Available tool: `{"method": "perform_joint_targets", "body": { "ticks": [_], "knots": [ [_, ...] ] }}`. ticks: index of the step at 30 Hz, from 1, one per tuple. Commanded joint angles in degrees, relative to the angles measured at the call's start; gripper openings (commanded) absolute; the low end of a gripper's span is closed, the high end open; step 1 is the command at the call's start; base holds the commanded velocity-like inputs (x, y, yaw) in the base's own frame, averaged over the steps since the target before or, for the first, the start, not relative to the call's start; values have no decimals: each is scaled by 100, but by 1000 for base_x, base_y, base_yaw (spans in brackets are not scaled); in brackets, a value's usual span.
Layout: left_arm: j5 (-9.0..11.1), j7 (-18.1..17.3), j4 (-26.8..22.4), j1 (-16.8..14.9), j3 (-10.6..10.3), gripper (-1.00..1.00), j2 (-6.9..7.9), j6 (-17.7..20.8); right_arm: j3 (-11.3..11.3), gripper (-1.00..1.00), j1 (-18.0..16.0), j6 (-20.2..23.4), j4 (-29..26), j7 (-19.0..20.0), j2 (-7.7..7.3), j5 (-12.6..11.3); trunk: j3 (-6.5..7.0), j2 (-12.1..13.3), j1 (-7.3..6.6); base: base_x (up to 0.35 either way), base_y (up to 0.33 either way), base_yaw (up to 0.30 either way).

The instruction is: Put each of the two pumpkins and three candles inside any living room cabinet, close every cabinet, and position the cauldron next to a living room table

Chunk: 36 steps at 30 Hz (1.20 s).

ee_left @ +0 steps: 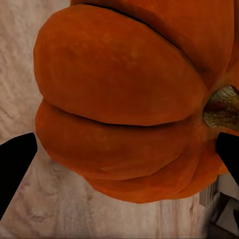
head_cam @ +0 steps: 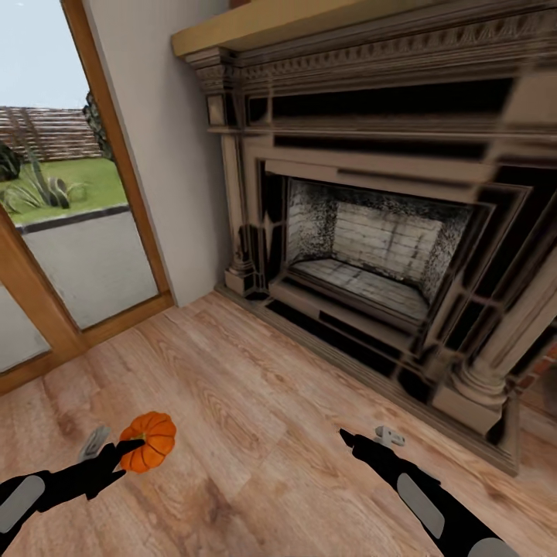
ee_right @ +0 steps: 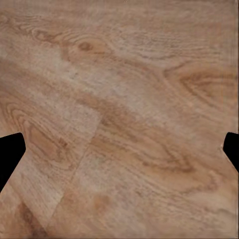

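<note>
A ribbed orange pumpkin sits clamped in the left gripper, low at the robot's left, above the wood-plank floor. In the left wrist view the pumpkin bulges between the 2 dark fingertips, its brownish stem off to one side. The right gripper hangs over bare planks, holding nothing; its wrist view shows its fingertips spread wide over the grained floor. Ahead stands a stone-coloured fireplace with a pale brick firebox, carved surround and tan mantel. Left of it, a plain wall, then a wood-framed glass door facing grass and a fence.
</note>
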Motion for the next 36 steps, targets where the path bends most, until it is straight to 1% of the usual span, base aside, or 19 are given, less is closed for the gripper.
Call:
{"method": "perform_joint_targets", "body": {
  "ticks": [1,5,8,15,20,36],
  "knots": [
    [38,-1,-2,-1,-21,-100,5,5,25,100,-5,11,-2,2,-6,-49,12,0,-4,-11,0,-242],
    [40,-2,3,-1,-26,-100,-4,-150,26,100,-5,14,-1,-3,-6,-52,77,5,-14,-4,0,-240],
    [44,-6,3,-1,-27,-100,-3,-186,26,100,-5,14,4,-6,-6,-58,126,9,-22,-1,0,-239],
    [31,-7,145,-1,-26,-100,-6,-196,26,100,-5,14,32,-6,0,-65,239,18,-40,-45,0,-238],
    [30,-5,154,-1,-26,-100,-17,-204,26,100,-5,9,148,-6,3,-62,321,25,-53,-120,0,-238],
    [30,0,154,-1,-27,-100,-25,-205,26,100,-5,-10,201,-15,3,-68,580,46,-94,-5,0,-237]
  ]
}}
